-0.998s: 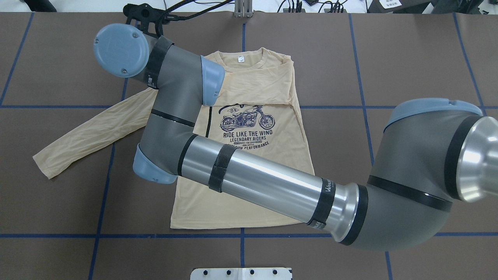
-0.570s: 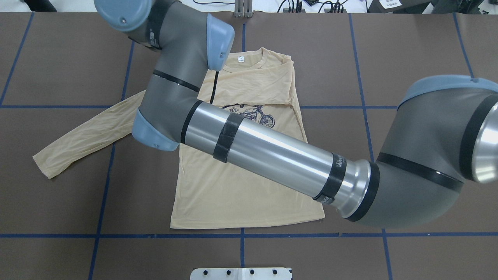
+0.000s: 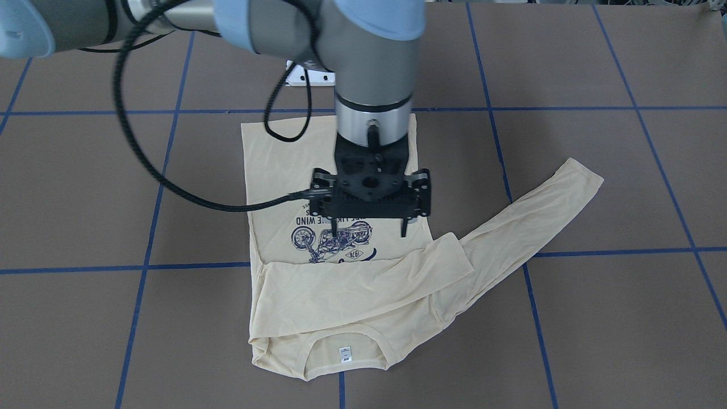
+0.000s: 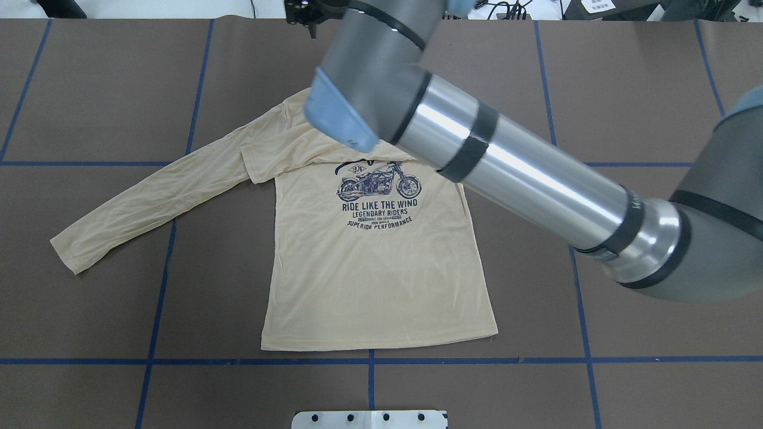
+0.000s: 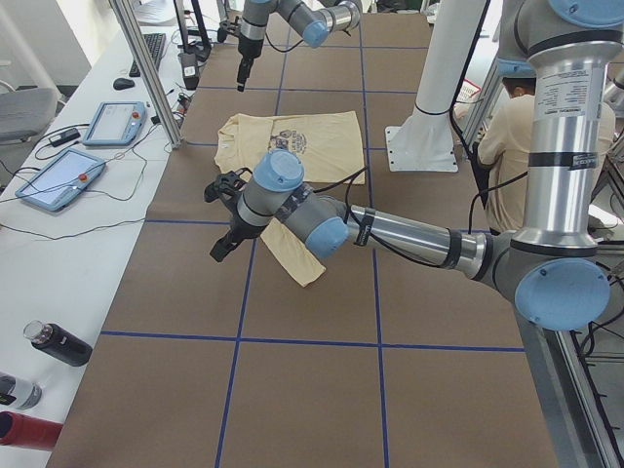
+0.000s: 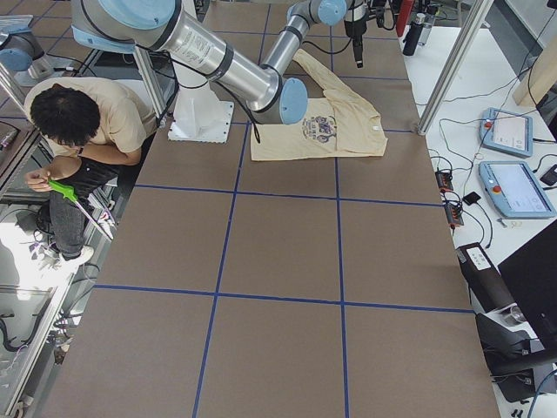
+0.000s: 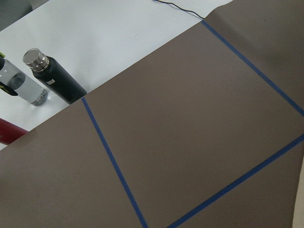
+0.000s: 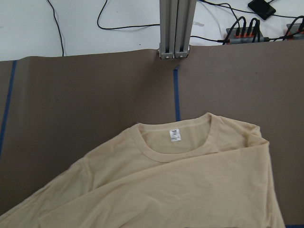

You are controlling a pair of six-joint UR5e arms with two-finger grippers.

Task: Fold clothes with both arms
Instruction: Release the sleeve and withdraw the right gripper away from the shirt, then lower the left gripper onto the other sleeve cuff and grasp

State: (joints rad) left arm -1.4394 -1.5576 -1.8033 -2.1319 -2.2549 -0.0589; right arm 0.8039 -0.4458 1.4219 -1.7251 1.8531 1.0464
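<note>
The cream-yellow long-sleeved shirt (image 4: 369,268) lies flat, print up, on the brown table. One sleeve (image 3: 363,284) is folded across the chest just below the collar. The other sleeve (image 4: 143,202) stretches out over the table to the robot's left. My right gripper (image 3: 369,232) hangs open above the collar end of the shirt, holding nothing; its arm (image 4: 524,173) crosses over the shirt's right shoulder. The right wrist view looks down on the collar and neck label (image 8: 175,136). My left gripper (image 5: 226,244) hovers over bare table past the outstretched sleeve; I cannot tell whether it is open or shut.
Blue tape lines grid the table. The white pedestal base (image 4: 369,419) sits at the near edge, and an aluminium post (image 8: 175,28) stands behind the collar. Bottles (image 7: 54,78) and control tablets (image 5: 117,122) lie beyond the table's far edge. A person (image 6: 78,131) sits beside the base.
The right arm has swung from over the shirt's left shoulder toward the far side and the right, uncovering the print. The shirt has not moved.
</note>
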